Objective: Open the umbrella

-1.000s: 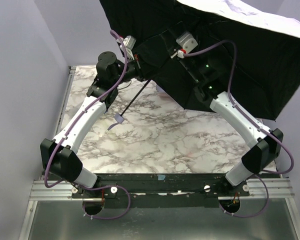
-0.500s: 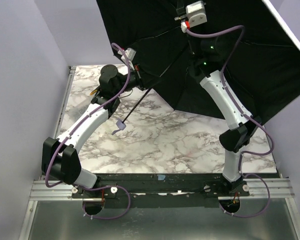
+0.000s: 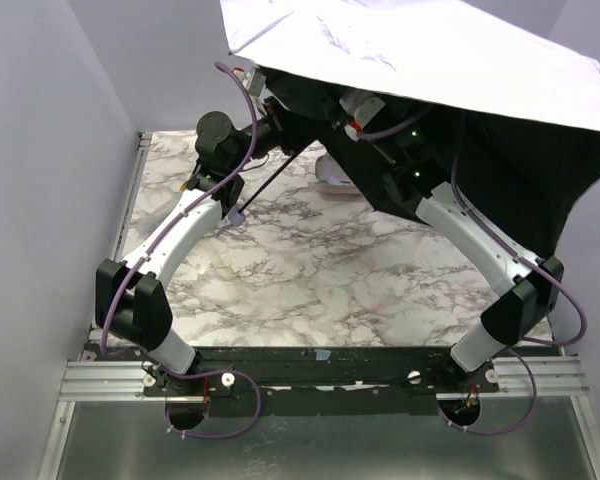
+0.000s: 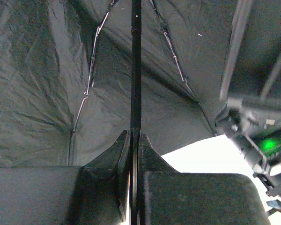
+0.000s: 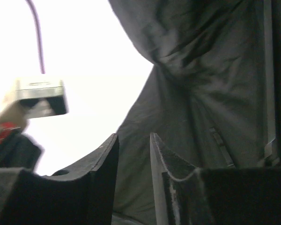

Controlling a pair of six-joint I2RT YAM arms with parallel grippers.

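Note:
The umbrella [image 3: 410, 50] is spread open over the table's far right, pale outside up, black inside [image 3: 500, 170] facing down. Its thin black shaft [image 3: 270, 185] slants down to the left towards the small pale handle [image 3: 234, 214]. My left gripper [image 3: 272, 128] is shut on the shaft; the left wrist view shows both fingers pinching the shaft [image 4: 136, 70] at my left gripper [image 4: 135, 133], with ribs and black canopy beyond. My right gripper [image 5: 133, 138] is open with nothing between its fingers, close to black canopy fabric [image 5: 210, 84]. From above its fingers are hidden under the canopy.
The marble table [image 3: 320, 280] lies below, with lavender walls at the left and back. A pale object [image 3: 330, 170] sits on the table at the canopy's lower edge. The right arm's wrist camera [image 3: 365, 108] sits just under the canopy rim.
The canopy has tipped over, so its pale outside now faces up. The right arm is still raised near the canopy. The left gripper still holds the shaft.

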